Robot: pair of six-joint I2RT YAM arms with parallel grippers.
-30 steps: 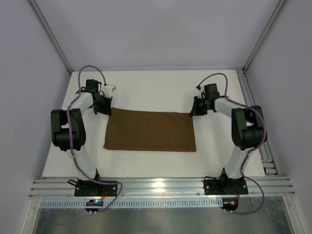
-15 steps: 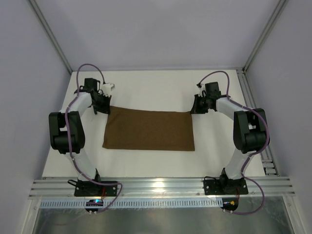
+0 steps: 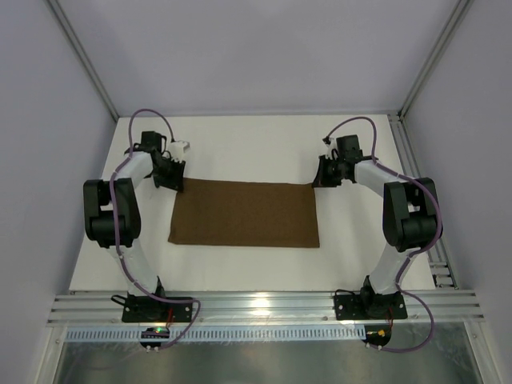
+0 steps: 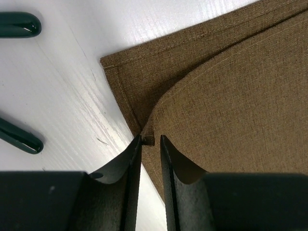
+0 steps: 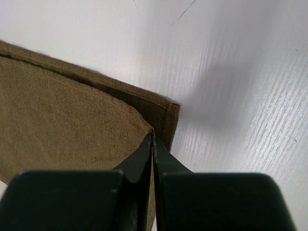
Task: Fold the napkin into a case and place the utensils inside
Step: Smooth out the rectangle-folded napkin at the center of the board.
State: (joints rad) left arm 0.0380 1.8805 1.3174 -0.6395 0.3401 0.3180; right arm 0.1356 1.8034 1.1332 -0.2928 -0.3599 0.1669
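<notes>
The napkin (image 3: 244, 214) lies lengthwise between both pairs: left fingers (image 4: 126, 168) slightly apart around one corner, right fingers (image 5: 139, 163) pinched on the other.

The counter (image 3: 240, 148) is a white board with a faint streaked grain and a few fine scratches (image 4: 101, 140). It is matt and lit brightly and evenly from above, with one soft grey shadow (image 5: 211, 108) in the right wrist view. Plain pale lilac-grey panels close it in: a back wall (image 3: 256, 56), a left wall (image 3: 36, 176) and a right wall (image 3: 484, 160). Slim aluminium posts (image 3: 84, 60) slant up from the two far corners. A slotted aluminium rail (image 3: 88, 308) lies across the near edge, with a glare (image 3: 260, 302) at its middle. A second rail (image 3: 442, 268) follows the right side. Nearer still sit a white toothed strip (image 3: 264, 332) and dull sheet metal (image 3: 264, 364).
</notes>
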